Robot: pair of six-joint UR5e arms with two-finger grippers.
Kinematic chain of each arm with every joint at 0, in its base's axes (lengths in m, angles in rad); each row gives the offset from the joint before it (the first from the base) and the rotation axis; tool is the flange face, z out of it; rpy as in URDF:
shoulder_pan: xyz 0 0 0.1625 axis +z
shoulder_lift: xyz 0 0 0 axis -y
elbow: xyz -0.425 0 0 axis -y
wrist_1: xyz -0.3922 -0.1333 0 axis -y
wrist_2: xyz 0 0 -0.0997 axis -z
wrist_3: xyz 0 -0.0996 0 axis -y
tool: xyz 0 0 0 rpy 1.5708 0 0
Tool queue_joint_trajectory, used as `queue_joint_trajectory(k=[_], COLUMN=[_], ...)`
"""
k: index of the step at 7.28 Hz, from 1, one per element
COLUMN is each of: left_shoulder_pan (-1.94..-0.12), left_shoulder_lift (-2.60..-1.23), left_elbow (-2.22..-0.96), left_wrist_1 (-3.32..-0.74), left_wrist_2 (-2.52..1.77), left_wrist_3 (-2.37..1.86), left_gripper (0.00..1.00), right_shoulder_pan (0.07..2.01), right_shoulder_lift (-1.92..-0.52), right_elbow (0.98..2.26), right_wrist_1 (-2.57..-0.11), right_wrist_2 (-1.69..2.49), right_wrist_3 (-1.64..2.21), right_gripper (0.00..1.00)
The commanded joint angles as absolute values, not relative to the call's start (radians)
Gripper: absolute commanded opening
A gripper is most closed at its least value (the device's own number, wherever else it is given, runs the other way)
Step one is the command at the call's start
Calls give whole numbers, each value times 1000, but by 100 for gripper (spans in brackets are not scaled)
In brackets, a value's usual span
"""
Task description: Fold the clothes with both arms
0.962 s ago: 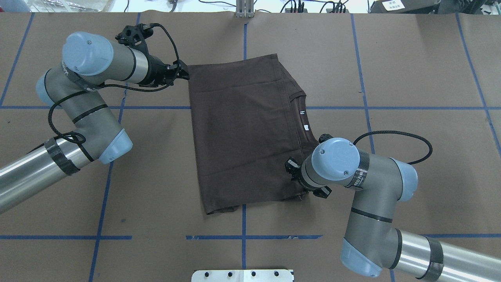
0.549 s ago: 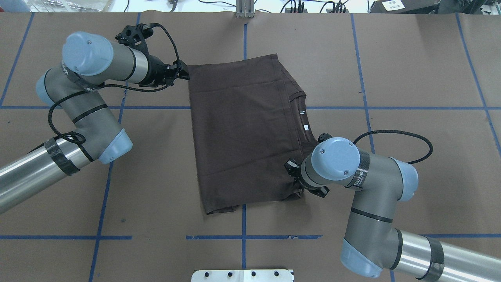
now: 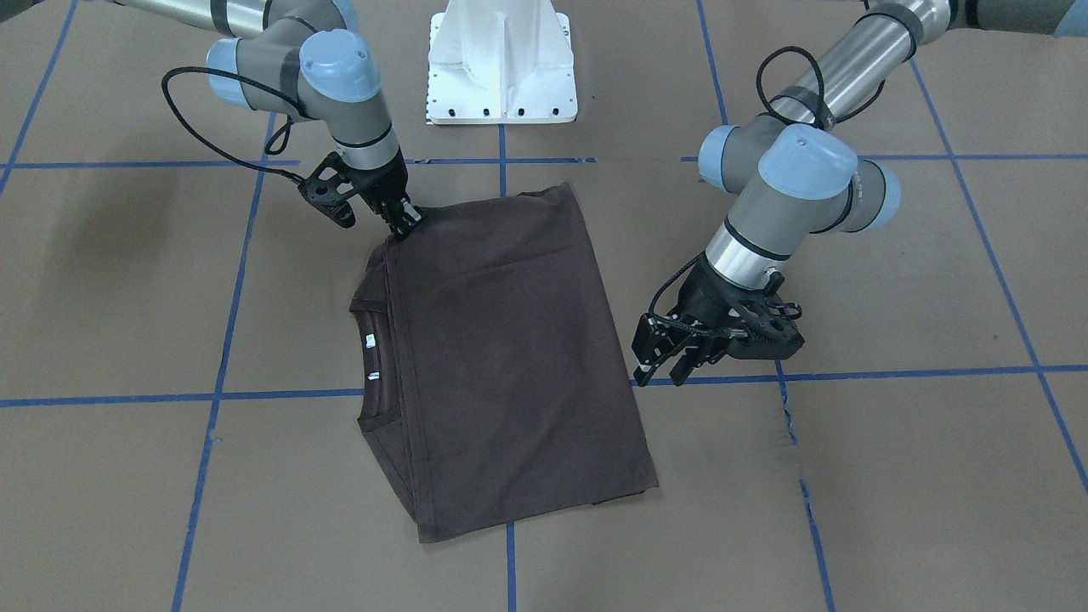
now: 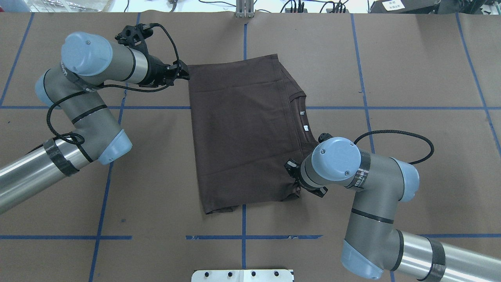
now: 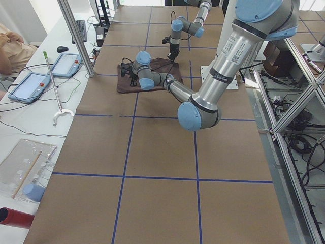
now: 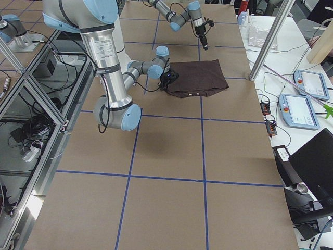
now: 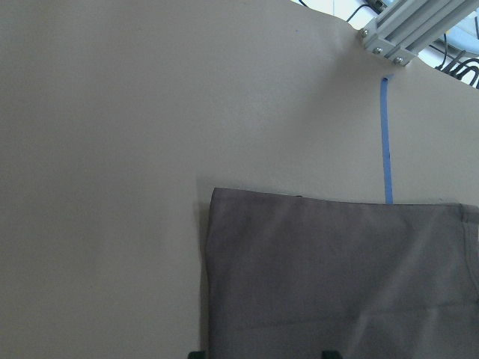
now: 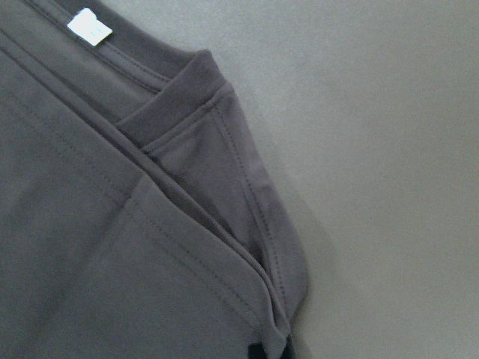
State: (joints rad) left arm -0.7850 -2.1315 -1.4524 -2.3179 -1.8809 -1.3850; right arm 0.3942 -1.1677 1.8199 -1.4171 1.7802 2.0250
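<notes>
Clock is per the overhead view, 12 = away from the robot.

T-shirt lies folded into a rough rectangle at table centre. Its collar and white tags are on the 3 o'clock side, with stacked fold layers along that edge.

Left gripper is part open and holds nothing. It hangs over bare paper just off the shirt's 9 o'clock edge, towards the 10 o'clock corner. The wrist view shows that corner flat.

Right gripper is narrow and pinched on the shirt's 5 o'clock corner, by the shoulder fold.

Open paper with blue tape lines runs all round the shirt. Table edge is at 12, white pedestal at 6, well apart from the hem.
</notes>
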Motion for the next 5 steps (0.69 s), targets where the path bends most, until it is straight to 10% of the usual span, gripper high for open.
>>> queue_joint_trajectory(k=[1,5], left_shoulder_pan=[-763,-643], left_shoulder_lift=[-2048,-1916], left_elbow=[-1584,-1775], left_wrist_1=[-2319,-2310], left_wrist_2=[-1910,-1885], left_wrist_3=[-1481,-1603], left_gripper=[62,66], right_shoulder_pan=[332,253], right_shoulder_lift=[-1186,-1207], right_elbow=[1931,1997], right_wrist_1=[-1475,-1517], right_wrist_2=[1776,1720], right_wrist_3=[2083,2137], right_gripper=[0,0])
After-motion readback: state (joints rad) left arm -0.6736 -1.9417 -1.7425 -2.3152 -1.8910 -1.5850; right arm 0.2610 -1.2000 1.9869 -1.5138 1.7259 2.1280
